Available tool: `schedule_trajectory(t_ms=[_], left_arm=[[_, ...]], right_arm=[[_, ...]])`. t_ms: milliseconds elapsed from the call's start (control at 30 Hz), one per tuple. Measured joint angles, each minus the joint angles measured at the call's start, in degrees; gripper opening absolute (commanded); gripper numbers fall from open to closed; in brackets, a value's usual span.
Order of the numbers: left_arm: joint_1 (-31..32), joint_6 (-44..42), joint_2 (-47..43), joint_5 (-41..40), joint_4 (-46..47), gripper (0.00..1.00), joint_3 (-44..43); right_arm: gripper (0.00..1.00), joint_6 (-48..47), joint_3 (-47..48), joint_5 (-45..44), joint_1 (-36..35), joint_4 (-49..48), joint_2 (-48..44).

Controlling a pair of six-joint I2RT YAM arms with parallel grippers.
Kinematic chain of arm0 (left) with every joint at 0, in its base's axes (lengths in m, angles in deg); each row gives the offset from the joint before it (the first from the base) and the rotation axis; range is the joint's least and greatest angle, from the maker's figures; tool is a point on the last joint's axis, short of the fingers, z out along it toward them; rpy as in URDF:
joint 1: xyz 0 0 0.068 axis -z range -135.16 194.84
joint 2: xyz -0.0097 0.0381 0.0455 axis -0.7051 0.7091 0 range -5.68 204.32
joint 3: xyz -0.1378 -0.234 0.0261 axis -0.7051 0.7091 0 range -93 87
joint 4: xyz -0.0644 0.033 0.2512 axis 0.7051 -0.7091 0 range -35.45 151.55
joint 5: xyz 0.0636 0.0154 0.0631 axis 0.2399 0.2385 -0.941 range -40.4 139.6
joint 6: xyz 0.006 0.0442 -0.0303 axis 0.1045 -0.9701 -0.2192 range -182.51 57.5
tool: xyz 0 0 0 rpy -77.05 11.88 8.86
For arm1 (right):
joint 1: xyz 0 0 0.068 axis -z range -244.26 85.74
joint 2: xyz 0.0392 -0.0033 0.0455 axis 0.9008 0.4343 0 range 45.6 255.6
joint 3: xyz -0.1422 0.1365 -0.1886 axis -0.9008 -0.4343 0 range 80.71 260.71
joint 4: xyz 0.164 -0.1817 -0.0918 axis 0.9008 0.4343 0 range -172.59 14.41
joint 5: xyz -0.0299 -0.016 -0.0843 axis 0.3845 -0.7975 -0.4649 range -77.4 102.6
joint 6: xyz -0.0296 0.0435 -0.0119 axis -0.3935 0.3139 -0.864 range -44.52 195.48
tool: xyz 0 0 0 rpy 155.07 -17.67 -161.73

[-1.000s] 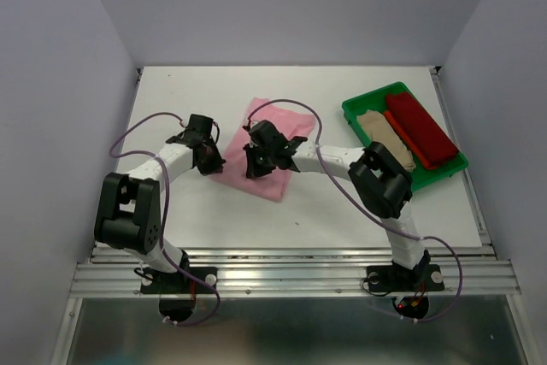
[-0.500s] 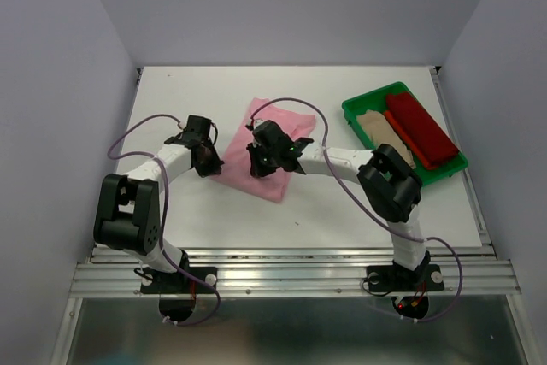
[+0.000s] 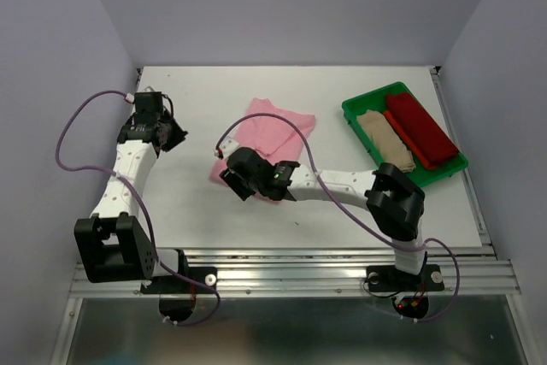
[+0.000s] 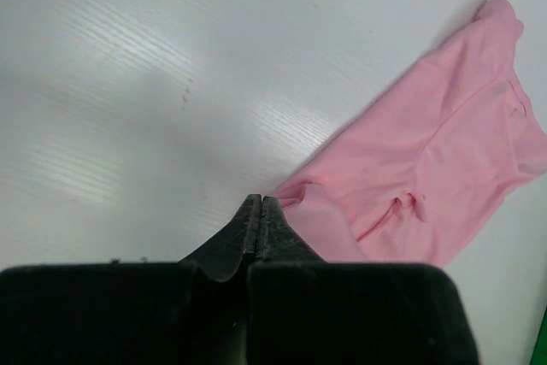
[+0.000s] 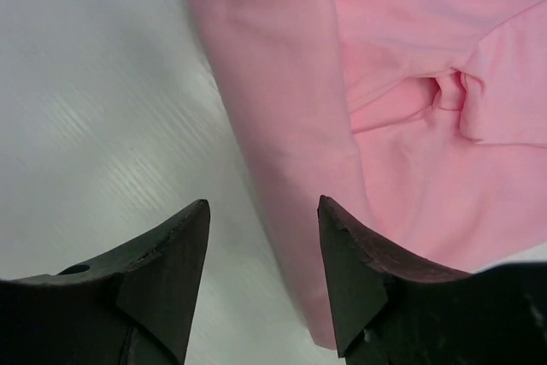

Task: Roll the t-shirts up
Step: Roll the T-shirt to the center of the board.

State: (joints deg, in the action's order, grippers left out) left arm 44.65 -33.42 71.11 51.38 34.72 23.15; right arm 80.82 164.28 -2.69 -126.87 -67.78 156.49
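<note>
The light pink t-shirt (image 3: 275,132) lies crumpled and partly folded on the white table (image 3: 197,211); it also shows in the left wrist view (image 4: 427,168) and the right wrist view (image 5: 393,74). My right gripper (image 3: 235,181) hovers open over the shirt's near-left edge, the folded edge running between its fingertips (image 5: 263,207) with nothing gripped. My left gripper (image 3: 171,134) is shut and empty at the far left, well apart from the shirt, its tips (image 4: 261,203) pointing toward it. A beige t-shirt (image 3: 386,138) and a dark red t-shirt (image 3: 420,128) lie in the tray.
The green plastic tray (image 3: 359,108) stands at the right back of the table. Purple cables loop over both arms. Grey walls close in the left, back and right sides.
The right gripper opened, let go of the pink shirt and moved toward the near left. The left arm swung off the shirt to the far left, still shut.
</note>
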Motion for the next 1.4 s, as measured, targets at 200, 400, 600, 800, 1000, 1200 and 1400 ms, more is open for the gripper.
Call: schedule_trajectory(t_ms=[200,400,600,800,1000,1200,1400], left_arm=[[-4.46,-1.11,-1.7,-0.31,-3.04,0.0,-0.02],[-4.79,-1.27,-1.79,0.7,-3.43,0.0,0.17],[-4.81,-1.27,-1.79,1.22,-3.45,0.0,0.52],[-4.81,-1.27,-1.79,1.51,-3.45,0.0,0.52],[-4.81,-1.27,-1.81,1.84,-3.45,0.0,0.63],[-4.81,-1.66,-2.49,2.16,-3.5,0.0,1.38],[-4.83,-2.05,-2.89,2.32,-3.5,0.0,1.53]], right_arm=[[0.62,-8.24,0.55,-11.54,-5.4,0.17,4.98],[0.62,-13.53,0.52,-17.16,-7.21,-0.42,8.79],[0.59,-17.64,-0.96,-21.14,-7.21,-4.85,10.45],[0.4,-20.39,-3.56,-25.51,-7.23,-12.55,11.98],[0.13,-21.31,-5.55,-26.91,-7.23,-17.88,12.74],[0.04,-20.63,-5.75,-24.79,-6.99,-18.75,12.24],[0.01,-14.47,-4.9,-13.75,-4.31,-11.98,9.01]])
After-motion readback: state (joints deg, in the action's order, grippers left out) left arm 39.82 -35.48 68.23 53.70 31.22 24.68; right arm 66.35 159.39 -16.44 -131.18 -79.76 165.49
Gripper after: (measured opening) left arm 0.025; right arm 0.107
